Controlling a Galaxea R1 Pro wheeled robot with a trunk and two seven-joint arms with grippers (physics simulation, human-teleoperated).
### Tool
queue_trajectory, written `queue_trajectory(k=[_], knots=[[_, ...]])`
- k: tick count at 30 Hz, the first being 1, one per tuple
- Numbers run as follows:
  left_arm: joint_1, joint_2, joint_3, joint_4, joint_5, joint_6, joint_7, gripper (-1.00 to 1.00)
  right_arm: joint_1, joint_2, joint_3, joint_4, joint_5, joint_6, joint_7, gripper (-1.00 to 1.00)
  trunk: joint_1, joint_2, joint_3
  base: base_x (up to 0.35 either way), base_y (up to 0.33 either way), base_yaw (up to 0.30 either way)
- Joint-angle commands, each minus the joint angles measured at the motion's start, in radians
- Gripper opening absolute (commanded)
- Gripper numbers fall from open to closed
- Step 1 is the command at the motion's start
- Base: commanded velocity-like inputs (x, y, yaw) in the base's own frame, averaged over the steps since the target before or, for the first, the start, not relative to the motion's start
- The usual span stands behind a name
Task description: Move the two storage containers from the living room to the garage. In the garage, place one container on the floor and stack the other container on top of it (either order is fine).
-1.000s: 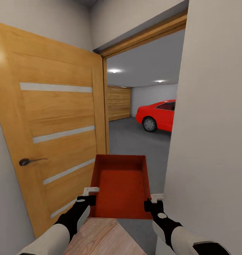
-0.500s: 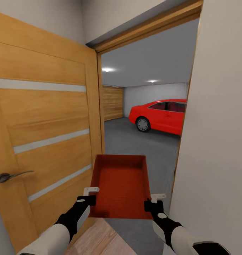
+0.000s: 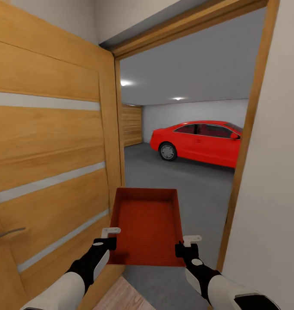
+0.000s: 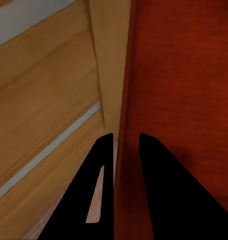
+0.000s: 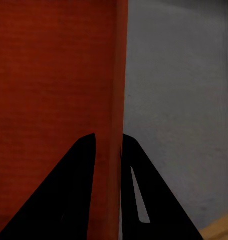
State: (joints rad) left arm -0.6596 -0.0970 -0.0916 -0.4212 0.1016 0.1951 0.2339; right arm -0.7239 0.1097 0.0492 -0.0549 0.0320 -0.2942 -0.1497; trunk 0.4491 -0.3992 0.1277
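red car (image 3: 198, 142): front cut by door frame (image 3: 246, 129) | door handle (image 3: 7, 234): clipped at edge

Your two arms reach forward from the bottom corners of the head view, white forearms running into black wrists. Your left gripper (image 3: 107, 238) sits low and left of centre, your right gripper (image 3: 186, 243) low and right of centre, both at about the same height and roughly level. Each is clamped on a side wall of the storage container (image 3: 148, 224): in the wrist views the left gripper (image 4: 126, 145) and the right gripper (image 5: 108, 142) each have one black finger on either side of the thin wall.
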Motion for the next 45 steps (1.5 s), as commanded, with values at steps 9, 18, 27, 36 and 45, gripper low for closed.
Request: queue_trajectory(k=[9, 18, 27, 36, 45], knots=[[0.0, 0.003, 0.079, -0.005, -0.017, -0.077, 0.03, -1.0, 0.0, 0.001, -0.045, 0.001, 0.014, 0.001, 0.013, -1.0, 0.001, -0.001, 0.0, 0.297, 0.222, -0.284], [0.0, 0.002, 0.079, -0.005, -0.017, -0.077, 0.029, -1.0, 0.0, 0.001, -0.045, 0.001, 0.014, 0.001, 0.013, -1.0, 0.001, -0.001, 0.0, 0.297, 0.222, -0.285], [0.0, 0.002, 0.079, -0.005, -0.017, -0.077, 0.029, -1.0, 0.0, 0.001, -0.045, 0.001, 0.014, 0.001, 0.013, -1.0, 0.001, -0.001, 0.0, 0.297, 0.222, -0.286], [0.0, 0.002, 0.079, -0.005, -0.017, -0.077, 0.03, -1.0, 0.0, 0.001, -0.045, 0.001, 0.014, 0.001, 0.013, -1.0, 0.001, -0.001, 0.0, 0.297, 0.222, -0.285], [0.0, 0.002, 0.079, -0.006, -0.017, -0.077, 0.03, -1.0, 0.0, 0.001, -0.045, 0.001, 0.014, 0.001, 0.013, -1.0, 0.001, -0.001, 0.0, 0.297, 0.222, -0.285]])
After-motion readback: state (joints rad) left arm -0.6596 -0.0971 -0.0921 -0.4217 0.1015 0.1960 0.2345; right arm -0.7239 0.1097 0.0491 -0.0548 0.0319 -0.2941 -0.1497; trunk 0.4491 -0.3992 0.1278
